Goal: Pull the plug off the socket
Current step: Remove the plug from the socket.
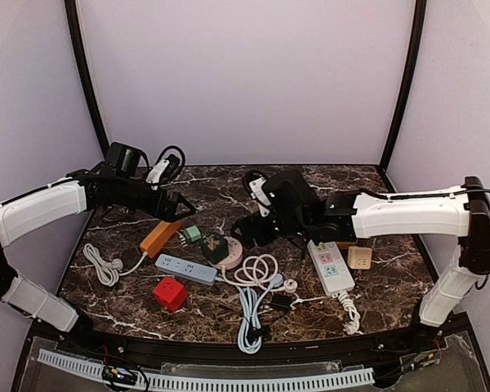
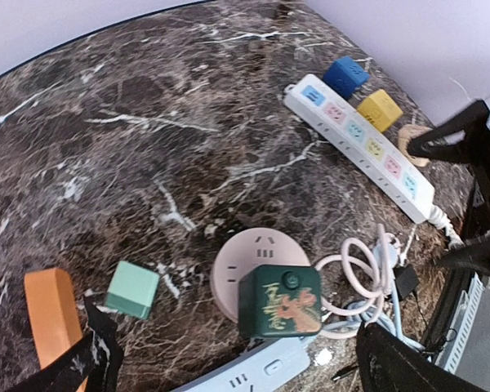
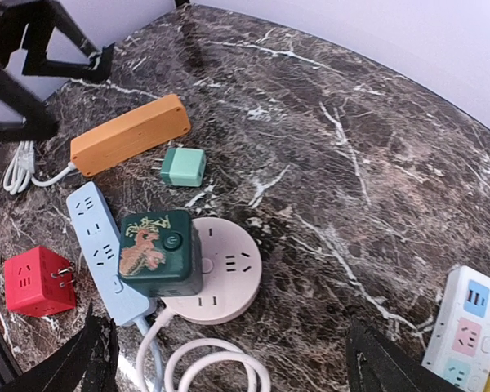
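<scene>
At the tabletop's (image 3: 351, 122) middle, the dark green cube plug (image 3: 159, 253) sits on the round pink socket (image 3: 224, 282), so the pull looks not yet done (a mint plug (image 3: 184, 166) lies loose just beside). Left jaws and right jaws both stand apart, holding nothing. Counted: one round socket, three strips (orange strip (image 3: 131, 135), blue strip (image 3: 98, 245), white strip (image 2: 359, 135)), one red cube (image 3: 37, 282)

The green plug cube (image 3: 159, 253) hides part of the round socket (image 3: 229, 273).
</scene>
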### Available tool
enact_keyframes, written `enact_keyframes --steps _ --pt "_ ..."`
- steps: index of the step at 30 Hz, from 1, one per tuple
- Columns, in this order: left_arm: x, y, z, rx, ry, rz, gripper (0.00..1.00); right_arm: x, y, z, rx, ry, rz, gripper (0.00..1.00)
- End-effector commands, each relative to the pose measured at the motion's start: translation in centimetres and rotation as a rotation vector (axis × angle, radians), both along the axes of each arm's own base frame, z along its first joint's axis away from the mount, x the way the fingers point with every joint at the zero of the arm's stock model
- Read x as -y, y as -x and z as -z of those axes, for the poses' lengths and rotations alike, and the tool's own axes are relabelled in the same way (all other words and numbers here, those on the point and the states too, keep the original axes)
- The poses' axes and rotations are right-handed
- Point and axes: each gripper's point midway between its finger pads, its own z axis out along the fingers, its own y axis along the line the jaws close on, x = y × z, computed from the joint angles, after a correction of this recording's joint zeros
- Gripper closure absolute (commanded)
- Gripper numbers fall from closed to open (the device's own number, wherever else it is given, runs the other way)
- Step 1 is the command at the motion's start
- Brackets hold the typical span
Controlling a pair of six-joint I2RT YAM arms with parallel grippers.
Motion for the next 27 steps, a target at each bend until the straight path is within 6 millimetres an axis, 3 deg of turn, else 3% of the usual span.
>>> enact_keyframes --steps 1,8,16,21,27 --pt "-2.8 -1.5 2.0 -0.055 -0.023 -0.158 0.01 -4.1 0.8 0.6 0.026 0.024 -0.079 0.10" --pt "-4.4 -1.8 3.2 -0.053 -0.087 -0.231 0.01 -8.1 1.4 4.0 -0.029 0.061 -0.161 0.10" --pt "-4.6 -1.8 3.7 -0.059 -0.103 -0.235 0.02 -9.3 -0.3 8.2 -0.033 0.165 -0.126 0.11" --pt "-4.6 -1.8 4.1 -0.067 -0.109 -0.235 0.02 -10.2 -0.6 9.4 -0.051 0.173 -0.127 0.12" --pt "-4.2 -1.6 4.9 -0.103 -0.098 -0.223 0.03 -11.0 -0.8 9.8 -0.062 0.158 -0.131 0.22"
